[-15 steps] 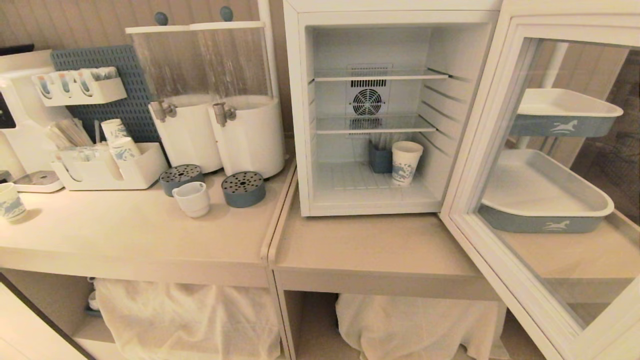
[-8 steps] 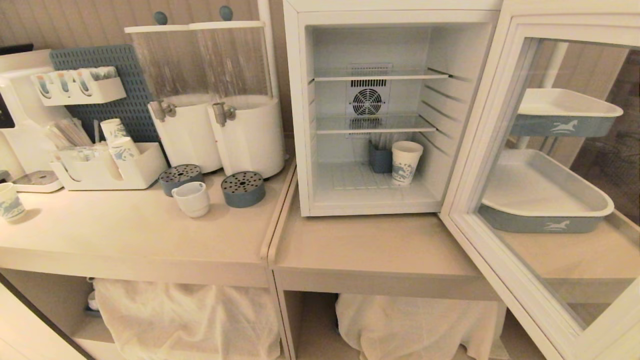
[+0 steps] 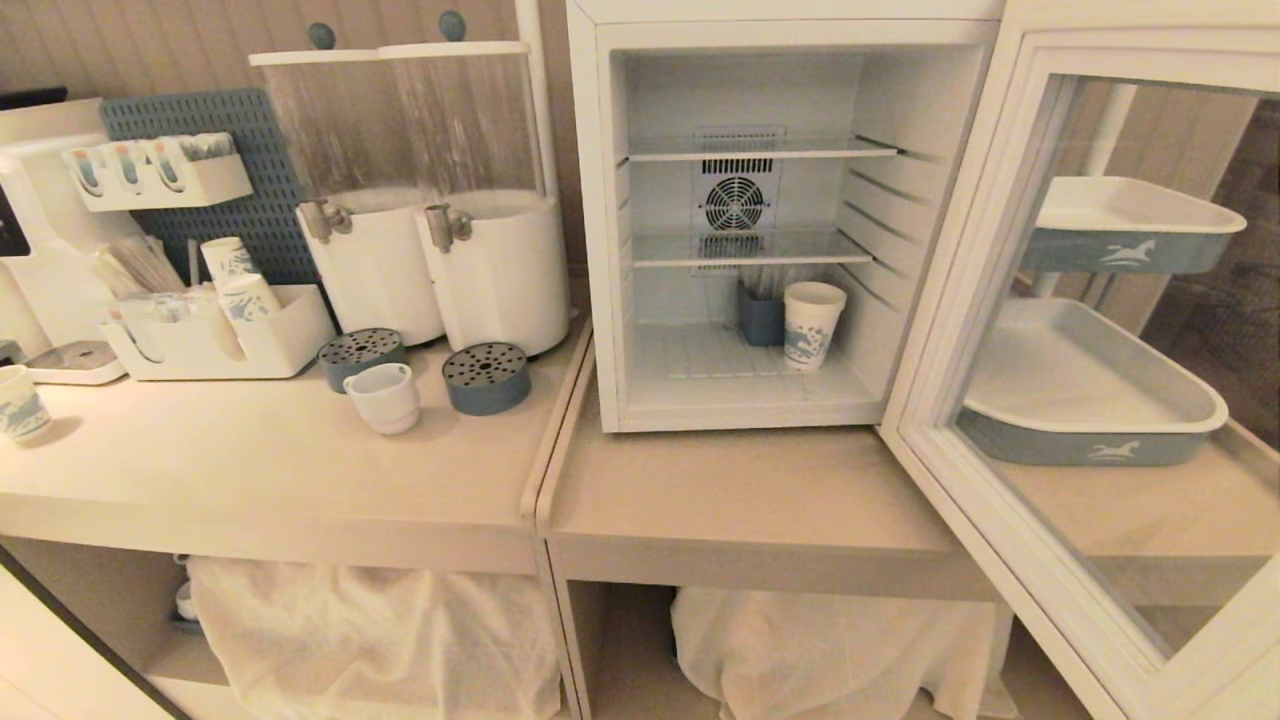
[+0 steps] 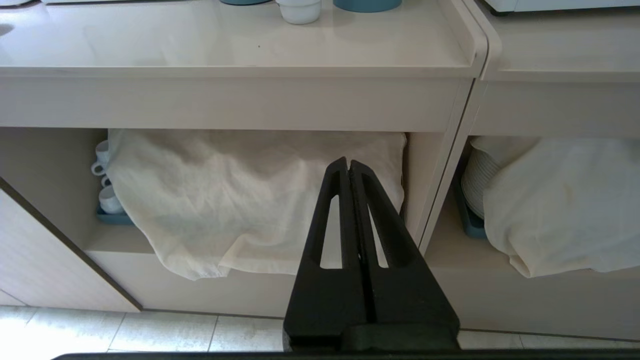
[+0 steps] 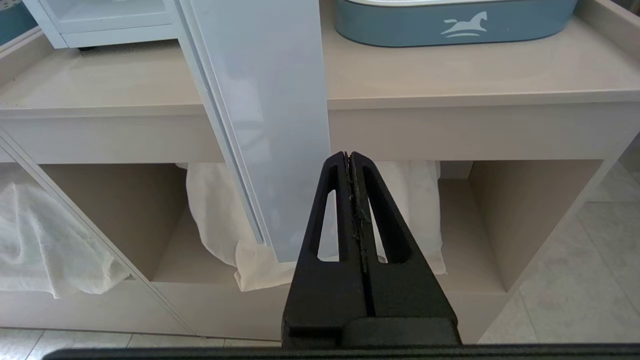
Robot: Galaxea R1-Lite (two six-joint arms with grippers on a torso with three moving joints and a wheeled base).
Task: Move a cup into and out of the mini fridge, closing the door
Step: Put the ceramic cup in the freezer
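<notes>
Nothing shifted: cup (image 3: pixel 383 397) between drip trays (image 3: pixel 486 378), door (image 3: pixel 1090 350) ajar, both hands closed.

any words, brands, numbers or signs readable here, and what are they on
No readable words or numbers in any view.
White horse logo, no lettering: on the blue-sided white trays behind the open glass fridge door.
Same horse logo: on the blue tray in the right wrist view.
Blue pattern, no legible text: on the paper cup inside the white mini fridge.
</notes>
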